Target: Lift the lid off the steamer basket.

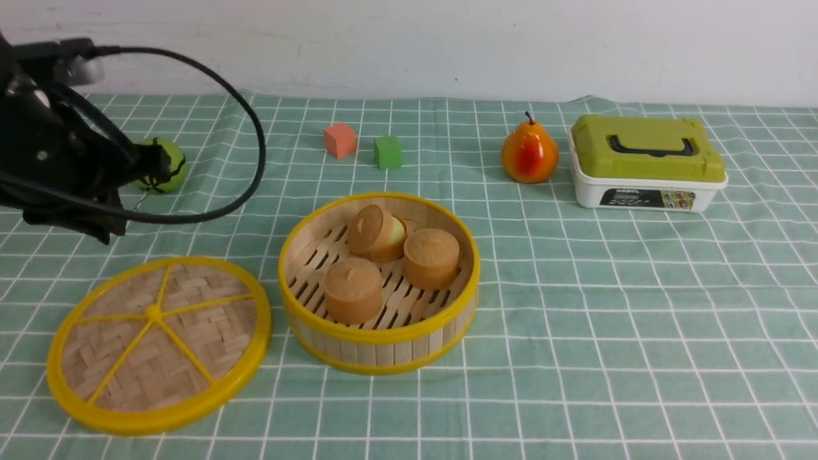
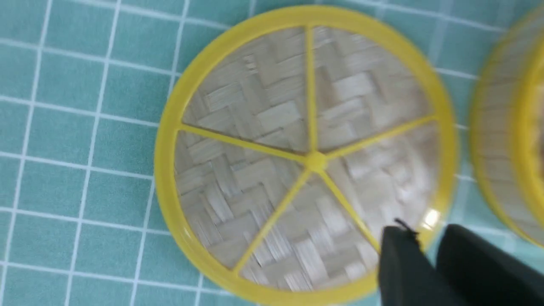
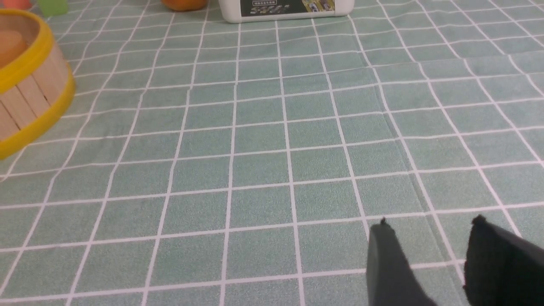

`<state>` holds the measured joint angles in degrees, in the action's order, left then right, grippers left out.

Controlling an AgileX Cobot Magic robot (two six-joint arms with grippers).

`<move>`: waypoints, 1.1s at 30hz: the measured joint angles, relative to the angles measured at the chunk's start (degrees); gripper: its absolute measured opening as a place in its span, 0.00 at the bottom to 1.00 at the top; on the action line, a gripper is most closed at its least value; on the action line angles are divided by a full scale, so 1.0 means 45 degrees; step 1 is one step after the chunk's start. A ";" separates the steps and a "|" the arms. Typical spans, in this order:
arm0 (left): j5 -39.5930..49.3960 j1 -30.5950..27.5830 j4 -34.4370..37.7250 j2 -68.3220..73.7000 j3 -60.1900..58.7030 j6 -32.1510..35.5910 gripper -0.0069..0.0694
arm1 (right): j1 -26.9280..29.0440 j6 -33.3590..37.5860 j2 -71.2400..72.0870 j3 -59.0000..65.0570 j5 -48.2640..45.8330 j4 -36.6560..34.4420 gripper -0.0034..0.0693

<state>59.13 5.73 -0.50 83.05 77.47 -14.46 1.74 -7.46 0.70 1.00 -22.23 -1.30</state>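
The lid [image 1: 160, 345], a woven bamboo disc with a yellow rim and spokes, lies flat on the cloth just left of the steamer basket [image 1: 377, 350]. The basket is uncovered and holds three brown round cakes [image 1: 353, 289]. In the left wrist view the lid [image 2: 255, 127] fills the frame and the basket's wall [image 2: 493, 140] shows at the edge. My left gripper [image 2: 427, 233] hangs above the lid's rim, its jaws slightly apart with nothing between them; the arm [image 1: 64, 166] is raised at the far left. My right gripper [image 3: 429, 227] is open and empty over bare cloth; the basket [image 3: 29, 97] is off to its side.
A green ball [image 1: 167, 167] sits behind the left arm. An orange cube [image 1: 339, 140] and a green cube [image 1: 388, 152] are at the back centre. A pear [image 1: 529, 153] and a white box with an olive-green lid [image 1: 645, 169] stand at the back right.
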 joint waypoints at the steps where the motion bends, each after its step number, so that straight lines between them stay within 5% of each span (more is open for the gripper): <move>1: 0.0229 0.0000 0.0475 -0.0561 -0.0101 0.0583 0.08 | 0.0000 0.0000 0.0000 0.0000 0.0000 0.0000 0.38; 3: 0.0672 0.0000 0.2206 -0.2258 -0.0736 0.2334 0.07 | 0.0000 0.0000 0.0000 0.0000 0.0000 0.0000 0.38; 9: -0.0037 0.0000 0.4691 -0.6137 -0.3849 0.4248 0.07 | 0.0000 0.0000 0.0000 0.0000 0.0000 0.0000 0.38; 16: -0.3278 0.0000 0.5556 -1.2950 -0.9129 0.4290 0.07 | 0.0000 0.0000 0.0000 0.0000 0.0000 0.0000 0.38; 21: -0.5367 0.0000 0.5610 -1.8301 -1.2608 0.2917 0.07 | 0.0000 0.0000 -0.0011 0.0000 0.0012 0.0000 0.38; 33: -0.7711 0.0000 0.6309 -1.5812 -1.3522 0.1601 0.07 | 0.0000 0.0000 0.0002 0.0000 0.0000 0.0000 0.38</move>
<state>24.43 5.73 27.89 11.90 16.62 -7.26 1.74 -7.46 0.71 1.00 -22.23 -1.30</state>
